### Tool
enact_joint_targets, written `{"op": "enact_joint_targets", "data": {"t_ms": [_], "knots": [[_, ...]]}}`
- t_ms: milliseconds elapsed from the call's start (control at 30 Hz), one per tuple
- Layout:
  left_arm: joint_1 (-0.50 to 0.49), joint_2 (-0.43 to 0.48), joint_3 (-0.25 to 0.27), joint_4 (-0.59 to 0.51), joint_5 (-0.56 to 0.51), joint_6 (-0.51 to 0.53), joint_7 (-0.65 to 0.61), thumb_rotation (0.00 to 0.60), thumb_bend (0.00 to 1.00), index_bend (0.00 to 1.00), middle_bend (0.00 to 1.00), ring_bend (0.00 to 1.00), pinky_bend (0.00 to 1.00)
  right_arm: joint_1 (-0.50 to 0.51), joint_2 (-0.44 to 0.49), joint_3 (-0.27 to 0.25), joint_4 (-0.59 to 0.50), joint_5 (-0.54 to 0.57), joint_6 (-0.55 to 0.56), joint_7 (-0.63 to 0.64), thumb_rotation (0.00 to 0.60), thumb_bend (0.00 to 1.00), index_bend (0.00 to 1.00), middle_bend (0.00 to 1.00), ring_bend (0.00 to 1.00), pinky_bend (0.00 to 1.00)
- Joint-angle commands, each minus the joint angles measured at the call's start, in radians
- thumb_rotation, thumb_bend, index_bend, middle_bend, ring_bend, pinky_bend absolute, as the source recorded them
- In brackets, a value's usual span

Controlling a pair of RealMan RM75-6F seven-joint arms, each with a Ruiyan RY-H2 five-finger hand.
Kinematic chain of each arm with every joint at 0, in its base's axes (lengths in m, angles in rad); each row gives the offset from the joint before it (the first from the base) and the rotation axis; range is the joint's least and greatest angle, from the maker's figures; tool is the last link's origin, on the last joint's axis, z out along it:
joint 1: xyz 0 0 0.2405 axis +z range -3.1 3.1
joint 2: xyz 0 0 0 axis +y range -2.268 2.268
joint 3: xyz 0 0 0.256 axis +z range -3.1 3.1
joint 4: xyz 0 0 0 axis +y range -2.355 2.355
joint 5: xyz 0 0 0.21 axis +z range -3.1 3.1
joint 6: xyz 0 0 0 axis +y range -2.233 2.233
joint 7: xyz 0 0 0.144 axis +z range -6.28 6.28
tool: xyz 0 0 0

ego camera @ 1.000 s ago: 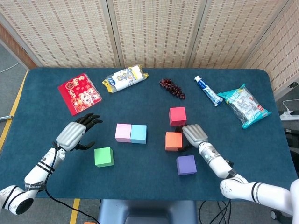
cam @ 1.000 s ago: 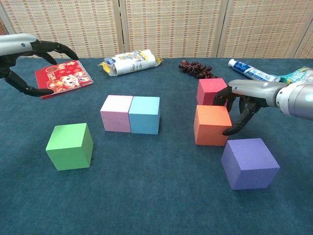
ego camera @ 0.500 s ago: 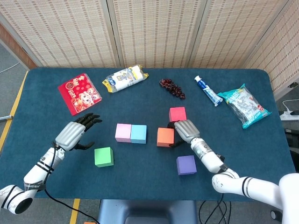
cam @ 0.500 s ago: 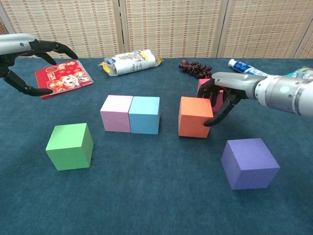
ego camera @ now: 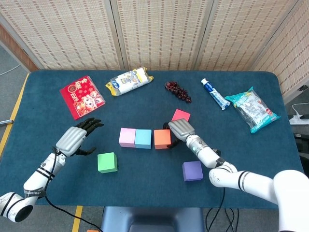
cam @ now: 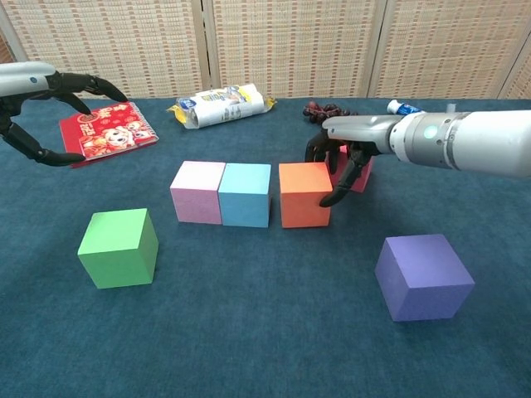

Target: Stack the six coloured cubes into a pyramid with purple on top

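Going left to right: the left hand [ego camera: 73,140] is just hanging over the table [cam: 249,332] with fingers spread and nothing in it, same spot as a second ago, so it's basically idling. Just in front of it sits the green cube [cam: 119,246], on its own and untouched.

Then the base row. The pink cube [cam: 197,191] and the blue cube [cam: 245,194] sit side by side and touching. The big change is the orange cube [cam: 304,194]: a second ago it was well off to the right, next to the red cube [ego camera: 181,115], and now it's been slid over until it's just beside the blue one, with only a sliver of gap visible in the chest view. So the bottom row of three is pretty much there, maybe one more nudge to close it up.

The right hand [cam: 342,157] is curled against the orange cube's right side, fingers touching it. Looks more like pushing than gripping, and I can't tell for sure whether it's actually clamped on it.

The red cube is behind that hand, partly hidden. The purple cube [cam: 423,275] sits alone at front right, well apart from everything. My guess is green and red go on as the second layer, and purple waits till last.
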Motion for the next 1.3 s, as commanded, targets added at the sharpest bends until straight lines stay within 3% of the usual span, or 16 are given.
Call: {"op": "enact_joint_targets", "data": {"t_ms": [33, 1300], "knots": [[0.000, 0.001, 0.000, 0.000, -0.001, -0.002, -0.001, 0.600, 0.32, 0.14, 0.08, 0.02, 0.17, 0.010, -0.009, -0.002, 0.009, 0.010, -0.003, 0.001, 0.600, 0.26, 0.49, 0.50, 0.43, 0.61], [0.001, -0.009, 0.003, 0.027, 0.015, -0.010, -0.044, 0.600, 0.32, 0.14, 0.08, 0.02, 0.17, 0.040, -0.042, -0.028, 0.011, 0.085, 0.045, -0.024, 0.600, 0.26, 0.45, 0.50, 0.42, 0.61]]}}
